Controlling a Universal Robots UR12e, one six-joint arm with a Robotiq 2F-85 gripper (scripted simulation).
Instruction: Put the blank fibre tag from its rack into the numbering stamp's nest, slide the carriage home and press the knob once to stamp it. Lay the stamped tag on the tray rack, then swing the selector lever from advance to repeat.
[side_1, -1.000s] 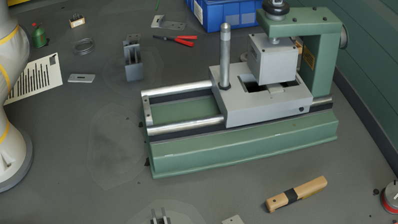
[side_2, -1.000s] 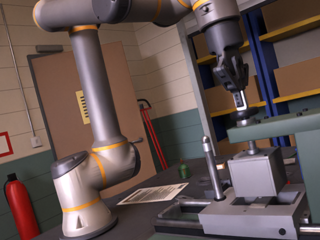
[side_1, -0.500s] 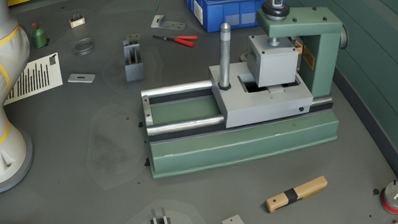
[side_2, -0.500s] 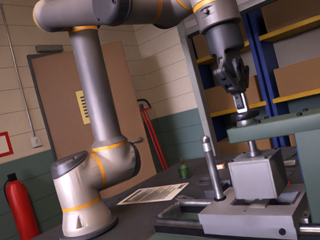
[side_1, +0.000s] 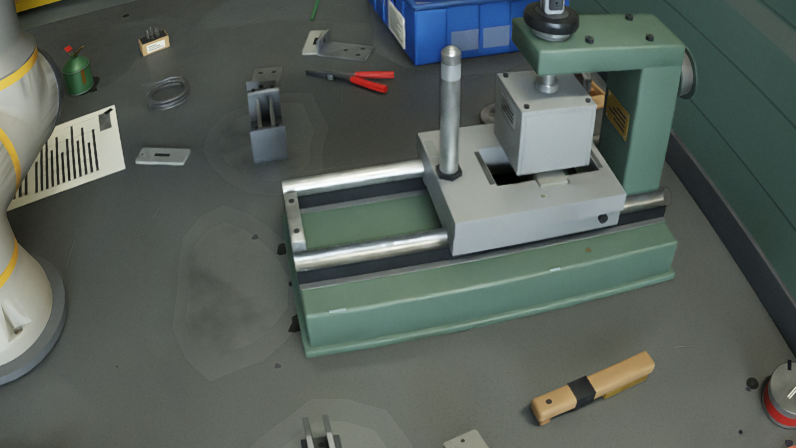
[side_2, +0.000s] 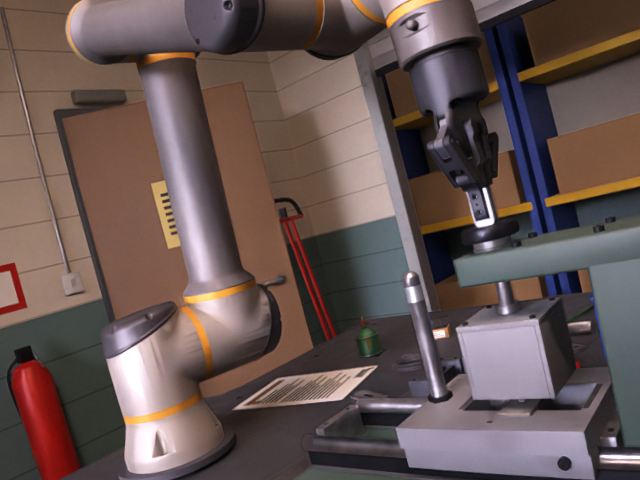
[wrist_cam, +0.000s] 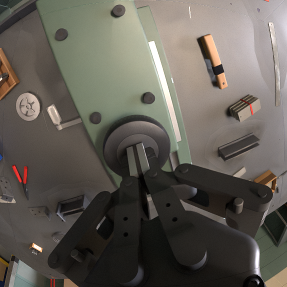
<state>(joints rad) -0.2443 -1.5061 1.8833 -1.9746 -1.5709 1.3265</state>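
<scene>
My gripper (side_2: 483, 219) (wrist_cam: 138, 156) (side_1: 553, 6) is closed and empty, its fingertips down on the top of the black knob (side_1: 550, 23) (side_2: 489, 231) (wrist_cam: 136, 146) of the green numbering stamp (side_1: 599, 83). The grey stamp head (side_1: 545, 122) (side_2: 514, 349) sits low in the nest opening of the grey carriage (side_1: 523, 192) (side_2: 504, 434), which stands at the right end of the rails under the stamp's arm. A pale tag (side_1: 550, 178) (side_2: 514, 408) lies in the nest under the head. The upright carriage handle (side_1: 449, 111) (side_2: 424, 336) stands at the carriage's left side. An empty grey rack (side_1: 266, 119) stands on the bench to the left.
Behind the stamp sit a blue bin (side_1: 445, 25) and red-handled pliers (side_1: 356, 79). A printed sheet (side_1: 67, 156), an oil can (side_1: 78, 70) and the arm's base (side_2: 165, 392) are to the left. A wooden-handled tool (side_1: 593, 387) lies in front, and a green wall (side_1: 741, 111) closes the right.
</scene>
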